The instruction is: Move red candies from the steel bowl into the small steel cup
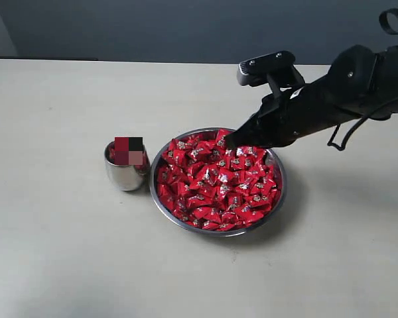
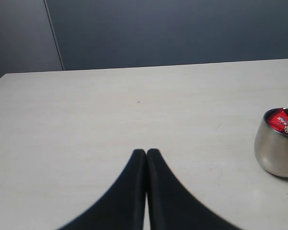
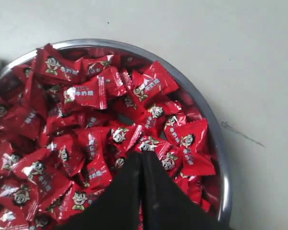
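red candies [image 3: 86, 96], just beneath right end effector [image 3: 142, 157]

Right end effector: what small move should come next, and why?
Probably open it: the right end effector is shut with no candy visible between its tips, right at the red candies in the steel bowl; grasping one likely needs open jaws.

Shiny red candies [image 1: 215, 179] with small pale cartoon-face marks and white lettering, bowl [image 1: 282, 189] and cup [image 1: 123, 177] mirror-silver steel, table [image 1: 66, 252] plain off-white, wall [image 1: 186, 26] dark grey-blue, right gripper [image 1: 229, 140] and left gripper [image 2: 146, 152] matte black.
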Controlling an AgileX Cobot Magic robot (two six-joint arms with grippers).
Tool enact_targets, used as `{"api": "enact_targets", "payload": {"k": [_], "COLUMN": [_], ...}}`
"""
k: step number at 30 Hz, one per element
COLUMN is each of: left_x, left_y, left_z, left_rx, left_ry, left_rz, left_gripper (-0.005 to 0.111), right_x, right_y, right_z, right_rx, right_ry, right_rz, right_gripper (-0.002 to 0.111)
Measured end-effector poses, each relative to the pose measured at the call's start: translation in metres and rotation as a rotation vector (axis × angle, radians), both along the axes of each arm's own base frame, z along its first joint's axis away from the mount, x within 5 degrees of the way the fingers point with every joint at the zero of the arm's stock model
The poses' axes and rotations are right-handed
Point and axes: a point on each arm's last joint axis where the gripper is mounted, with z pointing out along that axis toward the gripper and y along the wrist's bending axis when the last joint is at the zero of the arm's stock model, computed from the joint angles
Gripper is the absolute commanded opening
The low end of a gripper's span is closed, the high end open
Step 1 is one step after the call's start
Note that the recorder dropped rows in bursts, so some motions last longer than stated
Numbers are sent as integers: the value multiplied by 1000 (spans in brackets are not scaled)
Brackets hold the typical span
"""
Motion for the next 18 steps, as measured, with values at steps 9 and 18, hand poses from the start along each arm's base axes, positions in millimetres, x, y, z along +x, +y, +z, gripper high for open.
{"api": "enact_targets", "payload": {"k": [9, 18], "left_x": [0, 0], "left_y": [0, 0], "left_z": [0, 0], "left_rx": [0, 0], "left_ry": [0, 0], "left_rz": [0, 0], "left_gripper": [0, 0], "right_x": [-2, 8], "right_y": [3, 18], "right_z": [-34, -35], "right_rx": [-49, -11], "right_ry": [137, 215], "right_rz": [34, 59], "right_gripper": [-1, -1]}}
